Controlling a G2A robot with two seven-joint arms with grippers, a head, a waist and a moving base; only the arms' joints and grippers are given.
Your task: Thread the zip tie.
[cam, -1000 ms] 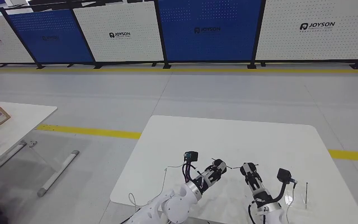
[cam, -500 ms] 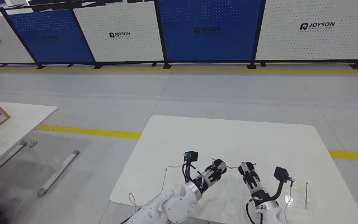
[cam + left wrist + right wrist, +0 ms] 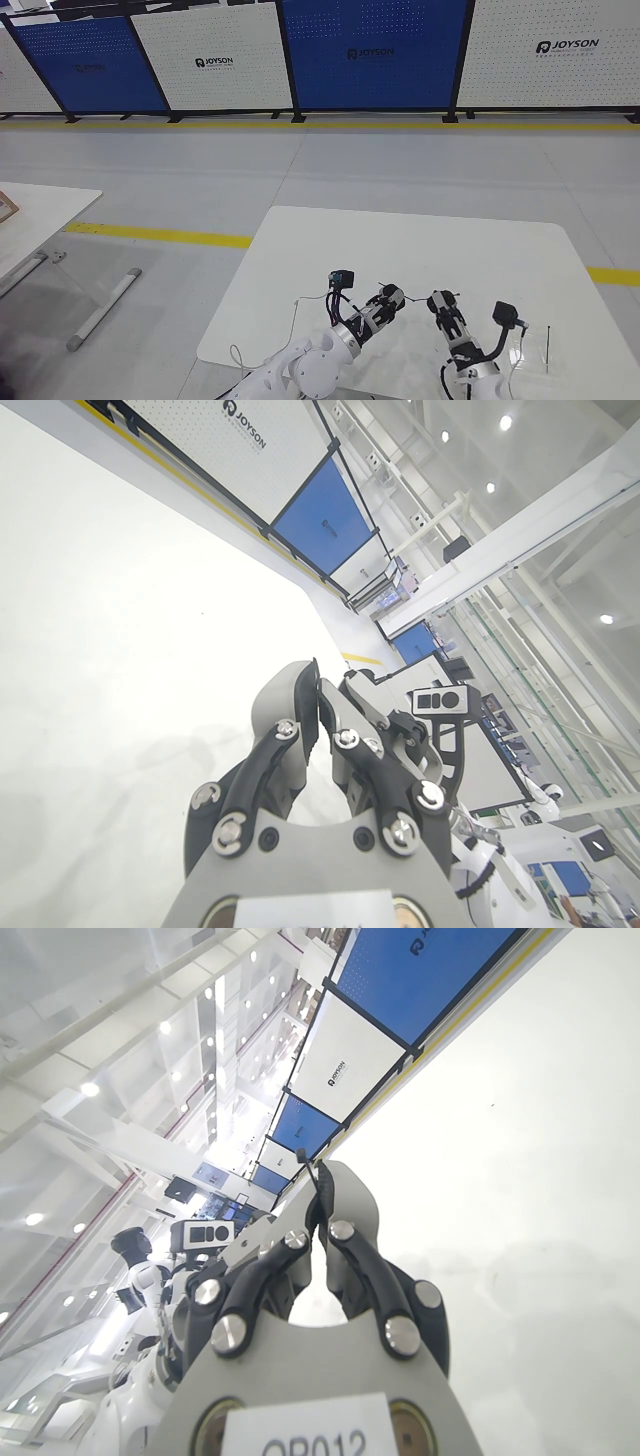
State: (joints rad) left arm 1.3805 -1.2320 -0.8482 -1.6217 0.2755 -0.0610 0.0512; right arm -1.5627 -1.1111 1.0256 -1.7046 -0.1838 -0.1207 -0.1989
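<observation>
Held zip tie (image 3: 306, 1163) — threading seemingly ahead
The right tool (image 3: 322, 1188) clamps it; the left tool (image 3: 316, 680) is closed, load unclear.

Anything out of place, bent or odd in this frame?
Nothing stands out. The right gripper is shut on the zip tie, whose head pokes out beyond the tip; the left gripper is shut close by, above the white table.

The top camera sits on the robot above both arms, looking down and outward over the table (image 3: 420, 240). Each wrist camera rides close behind its own gripper, the left gripper (image 3: 316, 680) and the right gripper (image 3: 320, 1178), facing along the fingers (image 3: 277, 705). All three views share the tabletop ahead of the grippers. Each wrist view also catches the opposite arm (image 3: 400, 730) just beside its gripper.
</observation>
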